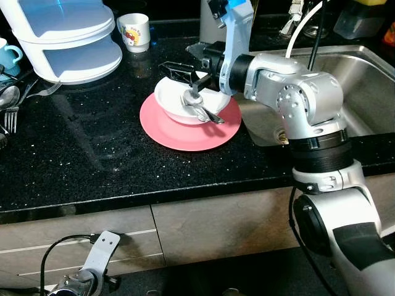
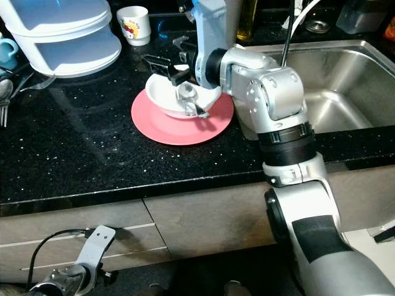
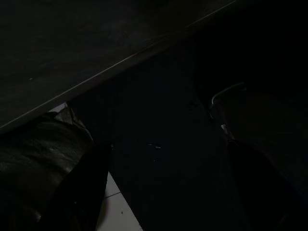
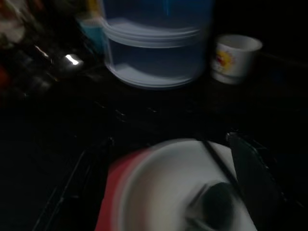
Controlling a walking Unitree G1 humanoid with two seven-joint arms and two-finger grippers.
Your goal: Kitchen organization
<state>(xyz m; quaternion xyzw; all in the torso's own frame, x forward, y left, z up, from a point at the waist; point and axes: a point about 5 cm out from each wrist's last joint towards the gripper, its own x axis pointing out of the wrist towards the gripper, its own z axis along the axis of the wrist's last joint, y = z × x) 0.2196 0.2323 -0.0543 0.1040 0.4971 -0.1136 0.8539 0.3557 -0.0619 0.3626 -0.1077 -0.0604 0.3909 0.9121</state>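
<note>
A white bowl sits on a pink plate on the black counter, and a metal spoon lies inside the bowl. My right gripper hovers at the bowl's far rim, open; one black finger reaches out beyond the rim and the other points the same way, farther back. In the right wrist view the bowl lies between the two spread fingers. My left gripper hangs idle low beside the cabinet; its dark wrist view shows two fingers standing apart.
A white and blue stacked container and a small printed cup stand at the back left. Forks and spoons lie at the left edge by a teal mug. The steel sink is to the right of the plate.
</note>
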